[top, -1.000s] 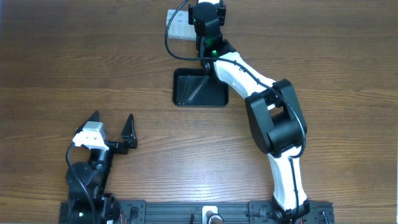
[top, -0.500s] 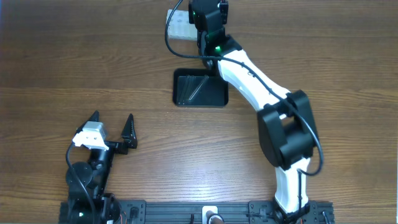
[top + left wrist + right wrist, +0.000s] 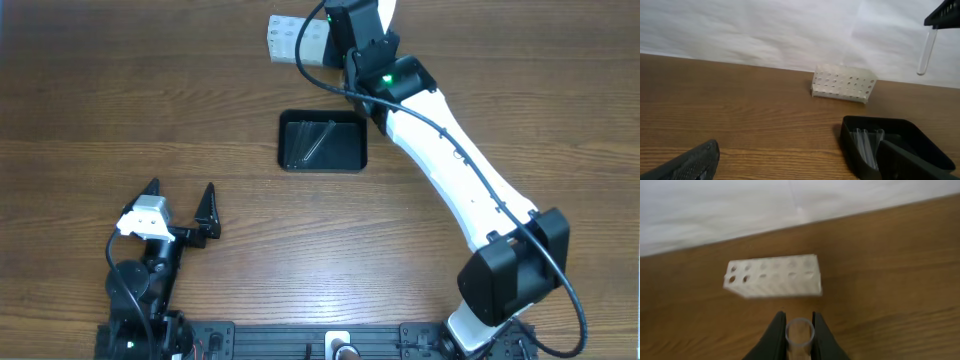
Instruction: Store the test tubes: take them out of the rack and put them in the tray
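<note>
You're squeezing an upright test tube in your right claw — the black tray is lying near, about seven o'clock.

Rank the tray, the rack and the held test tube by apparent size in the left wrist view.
1. tray, though it is nearest the camera, which enlarges it
2. rack
3. held test tube, clearly the smallest

1. Readable text, labels, brands, numbers or signs: nothing legible is showing on any surface in these views.
</note>
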Controlling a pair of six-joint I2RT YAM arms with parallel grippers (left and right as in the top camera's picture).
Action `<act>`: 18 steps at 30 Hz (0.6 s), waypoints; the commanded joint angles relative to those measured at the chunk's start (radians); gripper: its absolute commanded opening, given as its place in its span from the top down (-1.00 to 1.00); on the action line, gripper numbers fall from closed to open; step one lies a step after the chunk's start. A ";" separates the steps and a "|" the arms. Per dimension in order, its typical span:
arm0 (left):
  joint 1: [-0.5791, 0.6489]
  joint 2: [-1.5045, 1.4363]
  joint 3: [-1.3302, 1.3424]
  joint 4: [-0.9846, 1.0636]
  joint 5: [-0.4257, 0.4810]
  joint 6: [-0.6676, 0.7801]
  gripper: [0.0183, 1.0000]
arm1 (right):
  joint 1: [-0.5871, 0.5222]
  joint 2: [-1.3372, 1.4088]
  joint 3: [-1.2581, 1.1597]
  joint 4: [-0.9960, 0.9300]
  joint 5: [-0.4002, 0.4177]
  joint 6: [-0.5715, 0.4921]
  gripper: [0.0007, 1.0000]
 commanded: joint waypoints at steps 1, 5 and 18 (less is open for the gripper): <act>0.005 -0.006 -0.004 -0.001 0.010 -0.006 -1.00 | 0.002 -0.026 -0.058 -0.009 -0.068 0.037 0.97; 0.005 -0.006 -0.004 -0.001 0.010 -0.006 -1.00 | 0.030 -0.027 -0.136 -0.008 -0.068 0.046 0.98; 0.005 -0.006 -0.004 -0.001 0.010 -0.006 -1.00 | 0.044 -0.027 -0.337 0.030 -0.068 0.119 0.97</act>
